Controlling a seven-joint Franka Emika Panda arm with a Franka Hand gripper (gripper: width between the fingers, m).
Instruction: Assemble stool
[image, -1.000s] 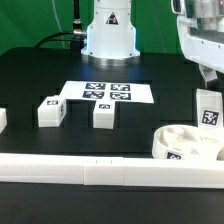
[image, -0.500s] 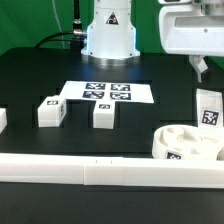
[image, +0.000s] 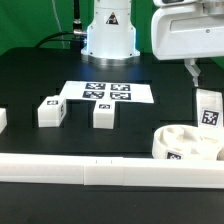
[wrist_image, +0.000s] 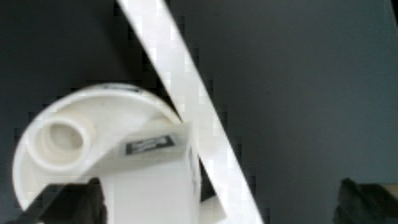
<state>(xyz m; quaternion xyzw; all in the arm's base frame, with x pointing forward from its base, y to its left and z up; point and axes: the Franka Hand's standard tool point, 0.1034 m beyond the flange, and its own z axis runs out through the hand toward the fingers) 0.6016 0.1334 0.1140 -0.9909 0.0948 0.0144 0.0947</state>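
Note:
The round white seat (image: 186, 146) lies at the exterior view's right, just behind the front rail. One white leg (image: 209, 106) stands upright on its far side. Two more tagged legs (image: 50, 111) (image: 102, 113) lie loose on the black table in front of the marker board. My gripper (image: 203, 72) hangs open and empty above the upright leg, a little toward the exterior view's left. In the wrist view the seat (wrist_image: 68, 135) and the upright leg (wrist_image: 151, 190) show below the open gripper (wrist_image: 217, 205), with the dark fingertips (wrist_image: 71, 203) far apart.
The marker board (image: 106, 92) lies flat in front of the robot base (image: 108, 35). A long white rail (image: 100, 171) runs along the front and shows as a diagonal strip in the wrist view (wrist_image: 178, 90). A white piece (image: 2, 119) sits at the left edge.
My gripper has risen a little and turned. The leg, seat and loose legs have not moved.

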